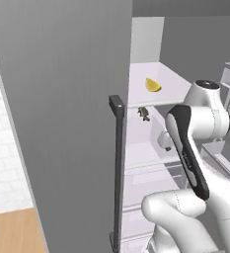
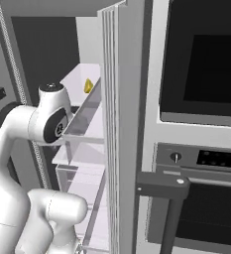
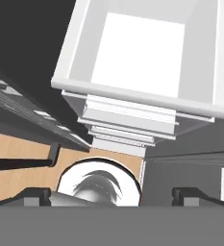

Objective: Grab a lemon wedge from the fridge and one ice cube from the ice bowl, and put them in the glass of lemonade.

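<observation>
Gripper [image 3: 111, 194]: the two small dark fingertips [image 3: 34, 196] stand far apart at the bottom of the hand view, jaws fully spread, nothing between them. The hand looks down the front of the tall grey two-door fridge [image 1: 62, 123]: white shelves and clear drawer fronts step downward beneath it, with wood-coloured floor below.

The white arm with dark joints [image 1: 200, 148] folds up in front of the fridge's open compartment in the left base view; its elbow joint sits level with the upper shelves. Whether the hand is level with any shelf cannot be told from the base views.

The small bright yellow lemon wedge [image 1: 153, 85] lies on the upper white shelf [image 1: 136, 91] inside the fridge, well apart from the arm. It shows also in the right base view [image 2: 88, 86], past the edge of the open door. A small dark brownish lump [image 1: 144, 113] lies on the shelf just below.

The long black vertical bar handle [image 1: 118, 168] runs down the left door. A black wall oven [image 2: 201, 74] stands to the right of the fridge.
</observation>
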Controlling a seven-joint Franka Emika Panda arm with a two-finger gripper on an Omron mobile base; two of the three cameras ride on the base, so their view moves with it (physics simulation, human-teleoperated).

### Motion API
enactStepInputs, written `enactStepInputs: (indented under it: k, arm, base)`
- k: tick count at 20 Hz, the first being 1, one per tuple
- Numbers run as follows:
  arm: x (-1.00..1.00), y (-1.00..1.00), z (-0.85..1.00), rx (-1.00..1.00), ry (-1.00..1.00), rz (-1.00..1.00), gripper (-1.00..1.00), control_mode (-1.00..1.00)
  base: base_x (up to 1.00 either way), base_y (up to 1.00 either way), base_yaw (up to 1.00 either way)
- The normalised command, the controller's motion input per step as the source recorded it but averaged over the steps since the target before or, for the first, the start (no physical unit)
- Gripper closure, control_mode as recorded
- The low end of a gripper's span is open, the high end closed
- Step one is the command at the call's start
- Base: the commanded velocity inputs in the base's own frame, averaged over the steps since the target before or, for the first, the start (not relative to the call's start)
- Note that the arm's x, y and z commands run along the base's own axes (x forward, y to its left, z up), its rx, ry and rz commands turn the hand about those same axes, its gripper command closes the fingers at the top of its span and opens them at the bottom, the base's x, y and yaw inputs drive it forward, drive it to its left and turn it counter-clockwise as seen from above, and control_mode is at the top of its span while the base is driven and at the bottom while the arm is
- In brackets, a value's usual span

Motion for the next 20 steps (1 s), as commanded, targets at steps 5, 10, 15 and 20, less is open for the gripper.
enactStepInputs:
  k: [5, 10, 15, 20]
  arm:
    - [-0.11, -0.23, -0.12, 0.14, -0.05, 0.00, -1.00, -1.00]
    - [-0.46, 0.00, 0.23, 0.19, -0.23, 0.03, -1.00, -1.00]
    - [-0.06, 0.46, 0.27, 0.06, -0.24, 0.00, -1.00, -1.00]
    - [-0.13, 0.60, 0.90, -0.15, -0.05, -0.01, -1.00, -1.00]
  base:
    - [0.03, -0.05, 0.00]
    - [0.00, 0.00, 0.00]
    - [0.00, 0.00, 0.00]
    - [0.00, 0.00, 0.00]
